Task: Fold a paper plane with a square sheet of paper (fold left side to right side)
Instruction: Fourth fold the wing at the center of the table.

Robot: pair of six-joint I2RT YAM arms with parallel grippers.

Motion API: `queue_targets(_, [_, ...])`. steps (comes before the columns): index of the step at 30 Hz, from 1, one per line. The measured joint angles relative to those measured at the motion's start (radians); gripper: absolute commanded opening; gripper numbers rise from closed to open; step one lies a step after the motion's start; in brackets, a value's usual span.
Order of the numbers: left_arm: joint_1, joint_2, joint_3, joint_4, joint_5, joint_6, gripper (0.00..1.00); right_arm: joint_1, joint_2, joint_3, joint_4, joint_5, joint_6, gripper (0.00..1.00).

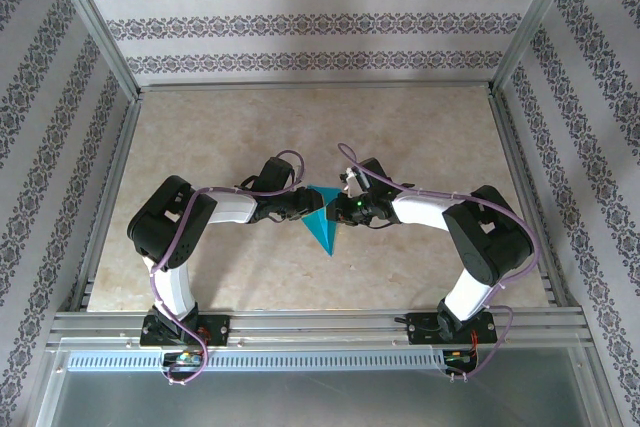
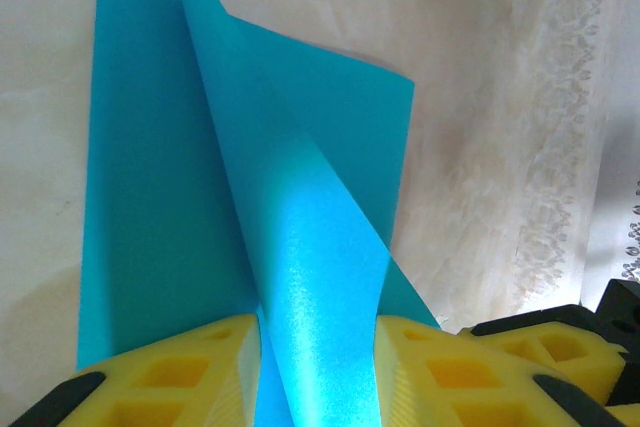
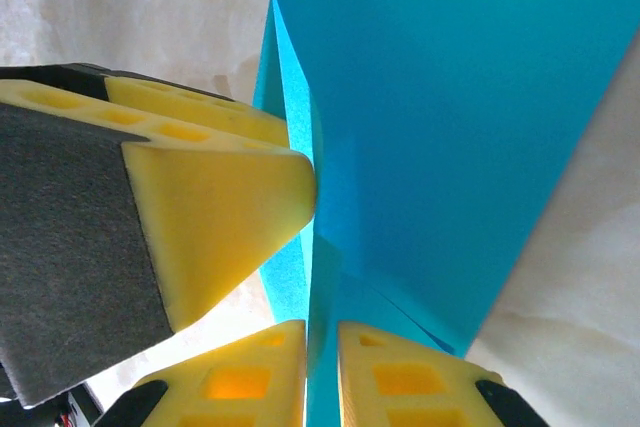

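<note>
Top external: I see the sheet point(image 1: 325, 227) between both arms, tip pointing toward their bases. Left fingers point(image 2: 190, 377) and right fingers point(image 3: 400, 377) are both open around its raised flap.

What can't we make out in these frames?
Top view: paper creases too small; left gripper and right gripper cover its upper part.
Left wrist: paper's near end cut off at bottom edge, between the fingers.
Right wrist: paper cut off top and right; left gripper's finger hides its left side.
</note>
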Motion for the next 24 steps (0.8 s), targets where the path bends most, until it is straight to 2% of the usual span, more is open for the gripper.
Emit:
queue_targets(5, [0.0,0.0,0.0,0.0,0.0,0.0,0.36,0.0,0.01,0.0,0.008,0.0,0.003,0.13])
queue_targets(10, [0.0,0.0,0.0,0.0,0.0,0.0,0.36,0.0,0.013,0.0,0.008,0.001,0.001,0.01])
queue_targets(24, [0.0,0.0,0.0,0.0,0.0,0.0,0.36,0.0,0.013,0.0,-0.037,0.063,-0.005,0.0])
